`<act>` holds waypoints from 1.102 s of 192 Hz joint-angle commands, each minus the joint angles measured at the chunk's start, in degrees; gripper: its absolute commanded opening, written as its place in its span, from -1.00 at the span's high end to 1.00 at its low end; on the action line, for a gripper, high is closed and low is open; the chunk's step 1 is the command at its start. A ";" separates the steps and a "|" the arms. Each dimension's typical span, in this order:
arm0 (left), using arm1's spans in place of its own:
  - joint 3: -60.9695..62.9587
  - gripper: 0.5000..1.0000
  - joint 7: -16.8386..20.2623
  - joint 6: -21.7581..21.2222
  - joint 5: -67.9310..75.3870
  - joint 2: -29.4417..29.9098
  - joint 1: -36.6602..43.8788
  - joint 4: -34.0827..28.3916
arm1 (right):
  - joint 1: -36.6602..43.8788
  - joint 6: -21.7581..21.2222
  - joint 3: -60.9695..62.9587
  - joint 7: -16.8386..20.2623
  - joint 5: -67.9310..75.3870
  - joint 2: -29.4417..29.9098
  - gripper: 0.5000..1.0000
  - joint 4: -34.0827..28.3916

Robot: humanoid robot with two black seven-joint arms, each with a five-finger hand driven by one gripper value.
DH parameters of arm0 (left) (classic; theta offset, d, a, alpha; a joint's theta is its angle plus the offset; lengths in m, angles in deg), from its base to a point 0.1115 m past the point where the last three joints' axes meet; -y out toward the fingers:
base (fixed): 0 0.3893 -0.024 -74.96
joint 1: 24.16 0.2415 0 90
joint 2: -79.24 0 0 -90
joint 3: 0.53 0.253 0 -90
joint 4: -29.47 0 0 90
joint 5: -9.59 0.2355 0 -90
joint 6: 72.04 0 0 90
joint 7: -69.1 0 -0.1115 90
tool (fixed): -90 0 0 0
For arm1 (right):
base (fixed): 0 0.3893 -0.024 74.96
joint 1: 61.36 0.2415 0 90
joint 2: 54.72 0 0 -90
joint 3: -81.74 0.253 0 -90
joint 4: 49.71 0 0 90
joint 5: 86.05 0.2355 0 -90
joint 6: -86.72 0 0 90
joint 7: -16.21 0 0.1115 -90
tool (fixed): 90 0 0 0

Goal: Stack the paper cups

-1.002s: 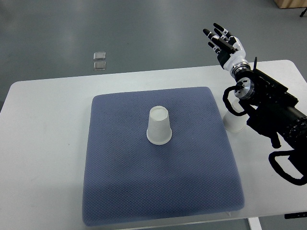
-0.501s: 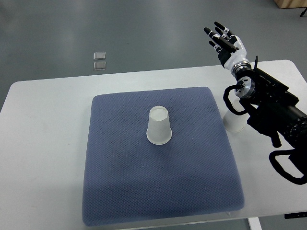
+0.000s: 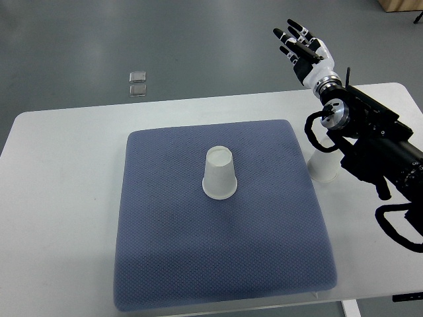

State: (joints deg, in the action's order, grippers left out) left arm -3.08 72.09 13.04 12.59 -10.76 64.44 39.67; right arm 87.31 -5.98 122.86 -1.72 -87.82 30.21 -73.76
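Note:
A white paper cup (image 3: pixel 219 174) stands upside down near the middle of the blue-grey mat (image 3: pixel 222 263). A second white cup (image 3: pixel 322 167) stands on the bare table just off the mat's right edge, partly hidden under my right forearm. My right hand (image 3: pixel 299 45) is raised beyond the table's far edge, well above and behind that second cup, its fingers spread and holding nothing. The left arm does not show.
The white table (image 3: pixel 66 185) carries the mat, with bare strips at left and right. Two small clear squares (image 3: pixel 137 83) lie on the grey floor beyond the far edge. My black right arm (image 3: pixel 373 142) covers the table's right side.
My right hand has lifted and shifted slightly up and to the left, away from the cups. Both cups stay where they were.

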 commanded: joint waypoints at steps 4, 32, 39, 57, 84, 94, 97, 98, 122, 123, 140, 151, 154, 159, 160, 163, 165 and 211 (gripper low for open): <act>0.00 -1.00 0.00 0.00 -0.01 0.00 -0.01 0.00 | 0.74 0.68 -4.04 0.00 -0.34 -5.65 -0.65 -5.65; 0.00 -1.00 0.00 0.00 -0.01 0.00 -0.01 0.00 | 1.97 1.73 -12.03 0.09 -0.52 -14.35 -0.65 -14.08; 0.00 -1.00 0.00 0.00 -0.01 0.00 -0.01 0.00 | 2.76 1.38 -14.06 0.09 -0.52 -16.29 -0.65 -15.49; 0.00 -1.00 0.00 0.00 -0.01 0.00 -0.01 0.00 | 5.05 0.41 -21.61 0.00 -1.04 -21.55 -0.65 -19.36; 0.00 -1.00 0.00 0.00 -0.01 0.00 -0.01 0.00 | 8.91 -3.19 -31.45 -0.08 -7.80 -28.32 -0.65 -25.24; 0.00 -1.00 0.00 0.00 -0.01 0.00 -0.01 0.00 | 9.97 -4.86 -34.09 -0.08 -12.20 -30.78 -0.65 -27.44; 0.00 -1.00 0.00 0.00 -0.01 0.00 -0.01 0.00 | 10.15 -5.21 -34.45 -0.08 -13.26 -31.23 -0.65 -27.88; 0.00 -1.00 0.00 0.00 -0.01 0.00 -0.01 0.00 | 10.32 -5.56 -34.88 -0.08 -14.22 -31.75 -0.65 -28.23; 0.00 -1.00 0.00 0.00 -0.01 0.00 -0.01 0.00 | 11.20 -10.31 -37.08 -0.26 -27.68 -35.80 -0.65 -32.72; 0.00 -1.00 0.00 0.00 -0.01 0.00 -0.01 0.00 | 11.20 -10.57 -37.17 -0.26 -28.98 -36.06 -0.65 -33.07; 0.00 -1.00 0.00 0.00 -0.01 0.00 -0.01 0.00 | 11.38 -11.98 -38.05 -0.26 -40.32 -38.17 -0.65 -35.27; 0.00 -1.00 0.00 0.00 -0.01 0.00 -0.01 0.00 | 11.38 -12.16 -38.14 -0.44 -47.28 -38.70 -0.65 -35.53; 0.00 -1.00 0.00 0.00 -0.01 0.00 -0.01 0.00 | 11.38 -12.24 -38.14 -0.52 -48.59 -38.70 -0.65 -35.53; 0.00 -1.00 0.00 0.00 -0.01 0.00 -0.01 0.00 | 11.38 -12.33 -38.23 -0.61 -52.54 -38.87 -0.65 -35.53; 0.00 -1.00 0.00 0.00 -0.01 0.00 -0.01 0.00 | 11.38 -12.33 -38.23 -0.61 -52.55 -38.87 -0.65 -35.53; 0.00 -1.00 0.00 0.00 -0.01 0.00 -0.01 0.00 | 11.38 -12.33 -38.23 -0.70 -54.91 -38.96 -0.65 -35.53; 0.00 -1.00 0.00 0.00 -0.01 0.00 -0.01 0.00 | 11.38 -12.33 -38.23 -0.70 -56.14 -39.05 -0.65 -35.53; 0.00 -1.00 0.00 0.00 -0.01 0.00 -0.01 0.00 | 11.38 -12.42 -38.49 -3.42 -76.72 -39.05 -0.65 -37.20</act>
State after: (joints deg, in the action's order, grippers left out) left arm -3.08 72.09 13.04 12.57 -10.76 64.43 39.67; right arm 98.68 -18.21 84.58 -3.91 -157.73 -8.83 -110.01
